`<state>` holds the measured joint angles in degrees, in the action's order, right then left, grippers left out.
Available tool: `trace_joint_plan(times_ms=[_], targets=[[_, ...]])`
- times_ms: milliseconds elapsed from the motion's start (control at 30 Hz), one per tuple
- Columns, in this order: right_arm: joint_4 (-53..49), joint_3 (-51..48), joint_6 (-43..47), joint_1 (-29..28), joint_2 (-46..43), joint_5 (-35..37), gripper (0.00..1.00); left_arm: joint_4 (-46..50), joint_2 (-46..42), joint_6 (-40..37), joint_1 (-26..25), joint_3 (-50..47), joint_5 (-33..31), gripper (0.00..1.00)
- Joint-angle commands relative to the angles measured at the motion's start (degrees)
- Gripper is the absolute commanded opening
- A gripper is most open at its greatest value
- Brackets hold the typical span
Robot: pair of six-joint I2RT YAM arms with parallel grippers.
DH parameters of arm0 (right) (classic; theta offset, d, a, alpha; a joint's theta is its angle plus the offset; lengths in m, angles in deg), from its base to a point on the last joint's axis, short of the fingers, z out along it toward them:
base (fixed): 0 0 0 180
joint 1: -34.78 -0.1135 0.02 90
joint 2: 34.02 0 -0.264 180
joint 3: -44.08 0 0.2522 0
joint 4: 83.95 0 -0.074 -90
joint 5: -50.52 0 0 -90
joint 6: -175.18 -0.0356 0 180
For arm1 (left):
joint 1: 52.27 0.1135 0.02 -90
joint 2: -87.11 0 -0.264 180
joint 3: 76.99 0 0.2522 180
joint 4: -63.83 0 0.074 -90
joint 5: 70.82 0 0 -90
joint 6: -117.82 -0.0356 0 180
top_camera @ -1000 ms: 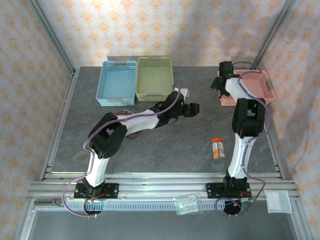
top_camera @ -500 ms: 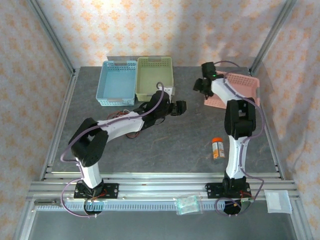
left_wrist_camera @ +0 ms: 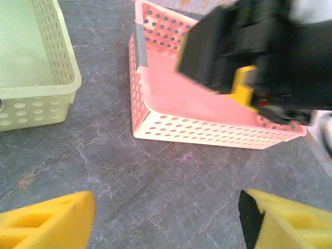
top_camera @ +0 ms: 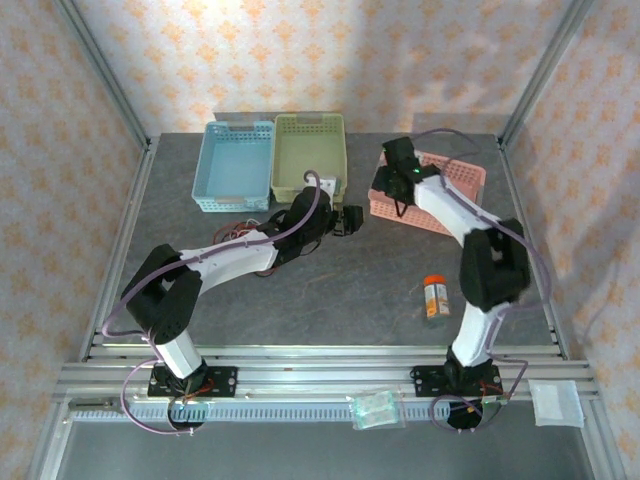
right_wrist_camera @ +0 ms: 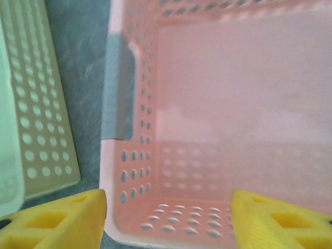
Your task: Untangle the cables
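Thin red and black cables (top_camera: 236, 229) lie in a tangle on the grey table, mostly hidden under my left forearm. My left gripper (top_camera: 351, 220) (left_wrist_camera: 166, 210) is open over bare table just right of them, with nothing between its yellow fingers (left_wrist_camera: 49, 220). It faces a pink basket (top_camera: 455, 190) (left_wrist_camera: 207, 132). My right gripper (top_camera: 390, 175) (right_wrist_camera: 168, 210) is open at that basket's left end. One finger (right_wrist_camera: 57, 220) is outside the basket wall (right_wrist_camera: 135, 155) and the other is over the inside. The left wrist view shows the right gripper (left_wrist_camera: 244, 91) reaching into the basket.
A blue basket (top_camera: 238, 165) and a green basket (top_camera: 310, 155) (left_wrist_camera: 31, 98) (right_wrist_camera: 31, 129) stand at the back left. An orange-capped bottle (top_camera: 435, 297) lies on the table by the right arm. A plastic bag (top_camera: 377, 408) and a white pad (top_camera: 557, 403) rest on the front rail.
My right gripper has swung left and the pink basket has come with it, from the right edge toward the middle. My left gripper has drawn back left, toward the green basket.
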<state>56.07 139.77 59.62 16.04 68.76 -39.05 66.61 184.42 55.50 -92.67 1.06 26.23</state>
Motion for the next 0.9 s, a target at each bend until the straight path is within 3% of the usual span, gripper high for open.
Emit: trace_joint_plan(times_ms=[0,133,267,333,533,867], targets=[[4.84,-7.65,-11.06,0.02,-8.91,6.87,0.64,-1.94,0.78,-1.84,-0.29,2.35,1.03,0.75],[9.04,-18.98,-22.29,-0.07,-17.46,7.99,0.66,-4.05,2.71,-2.02,0.27,4.35,4.92,0.75],[10.61,-25.19,-30.06,-0.12,-21.45,10.12,0.76,-9.1,5.28,-0.56,2.71,5.45,11.19,0.75],[9.37,-25.5,-33.32,-0.15,-21.46,10.88,0.83,-9.22,7.39,-0.39,3.9,7.76,13.01,0.75],[2.4,-23.11,-43.91,0.02,-17.89,12.54,0.87,-6.22,11.33,-1.46,4.89,14.6,14.49,0.75],[4.07,-20.59,-48.07,1.65,-12.8,13.88,0.91,-3.52,17.87,-4.15,7.23,23.47,19.76,0.75]])
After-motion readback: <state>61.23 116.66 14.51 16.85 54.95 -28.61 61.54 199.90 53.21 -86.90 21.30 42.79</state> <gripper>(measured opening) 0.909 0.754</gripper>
